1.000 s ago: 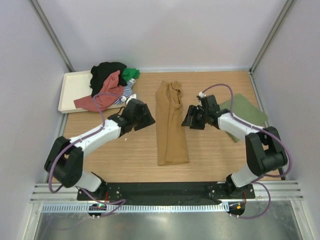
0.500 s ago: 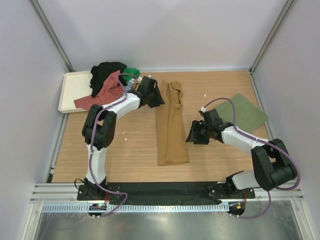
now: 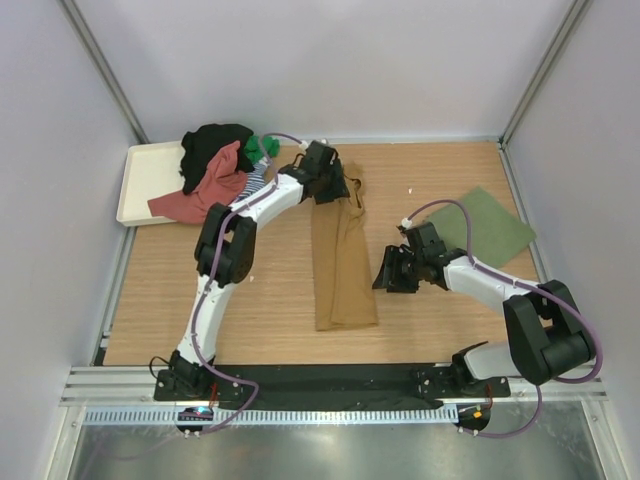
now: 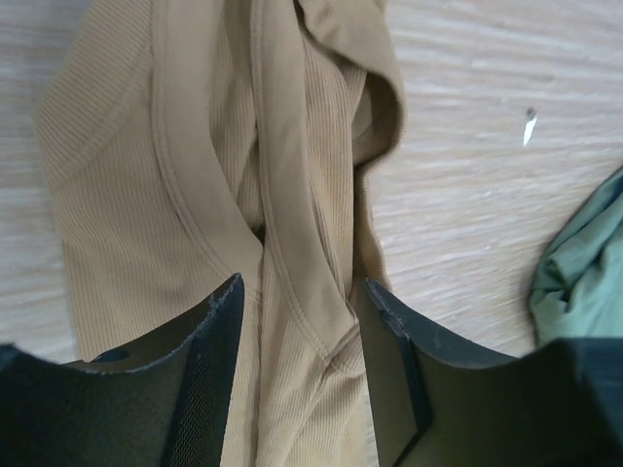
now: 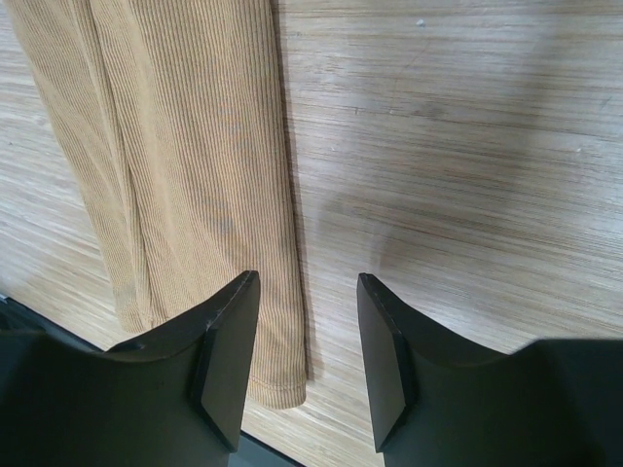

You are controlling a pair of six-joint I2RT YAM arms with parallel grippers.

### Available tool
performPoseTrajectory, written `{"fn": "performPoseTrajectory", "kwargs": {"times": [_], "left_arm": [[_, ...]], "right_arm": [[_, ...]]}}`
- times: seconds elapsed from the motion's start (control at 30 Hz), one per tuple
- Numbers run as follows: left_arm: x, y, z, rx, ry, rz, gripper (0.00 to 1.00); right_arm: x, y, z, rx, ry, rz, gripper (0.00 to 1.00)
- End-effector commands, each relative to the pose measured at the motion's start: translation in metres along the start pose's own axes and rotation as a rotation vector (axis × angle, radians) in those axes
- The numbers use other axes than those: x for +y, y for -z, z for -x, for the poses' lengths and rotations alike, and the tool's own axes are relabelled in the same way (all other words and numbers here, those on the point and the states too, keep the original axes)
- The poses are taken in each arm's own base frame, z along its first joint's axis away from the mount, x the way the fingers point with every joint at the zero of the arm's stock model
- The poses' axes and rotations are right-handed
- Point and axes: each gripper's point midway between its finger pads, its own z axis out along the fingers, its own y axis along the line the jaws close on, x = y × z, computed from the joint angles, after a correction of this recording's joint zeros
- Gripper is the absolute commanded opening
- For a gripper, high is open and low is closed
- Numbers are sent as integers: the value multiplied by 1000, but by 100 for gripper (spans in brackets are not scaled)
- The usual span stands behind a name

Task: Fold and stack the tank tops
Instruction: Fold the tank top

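Observation:
A mustard brown tank top (image 3: 340, 255) lies folded into a long strip in the middle of the table, straps at the far end. My left gripper (image 3: 332, 190) hovers over that far end. In the left wrist view it (image 4: 302, 292) stands open, its jaws straddling a strap seam of the ribbed top (image 4: 195, 146). My right gripper (image 3: 387, 274) is beside the strip's right edge. It (image 5: 307, 282) is open, one finger over the cloth (image 5: 185, 146) near the bottom hem and the other over bare wood. A folded olive green top (image 3: 490, 225) lies at the right.
A cream tray (image 3: 145, 180) at the far left holds a heap of tops (image 3: 215, 165) in black, red, green and stripes, spilling onto the table. Grey walls close in the table on three sides. A small white speck (image 4: 529, 126) lies on the wood.
My left arm has swung from left of the strip up to its strap end. My right gripper has slid nearer along the strip's right edge and narrowed slightly.

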Motion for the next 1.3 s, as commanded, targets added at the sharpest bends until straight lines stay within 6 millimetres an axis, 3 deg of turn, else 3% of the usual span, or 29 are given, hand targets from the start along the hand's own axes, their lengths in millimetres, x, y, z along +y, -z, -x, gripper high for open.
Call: {"fn": "performPoseTrajectory", "kwargs": {"times": [0.0,0.23,0.5,0.67,0.9,1.27], "left_arm": [[-13,12,-4,-32,-108,73,52],[-2,4,-24,24,-165,183,44],[15,-4,-31,56,-167,268,33],[19,5,-14,38,-123,250,0],[10,30,25,-26,-85,181,0],[3,29,26,13,-28,86,0]], "right_arm": [[11,4,11,-41,28,38,50],[11,2,9,-37,22,41,49],[9,2,9,-37,18,36,49],[9,2,7,-32,20,34,48],[11,-2,-5,6,26,69,48],[20,-14,-32,94,22,150,45]]}}
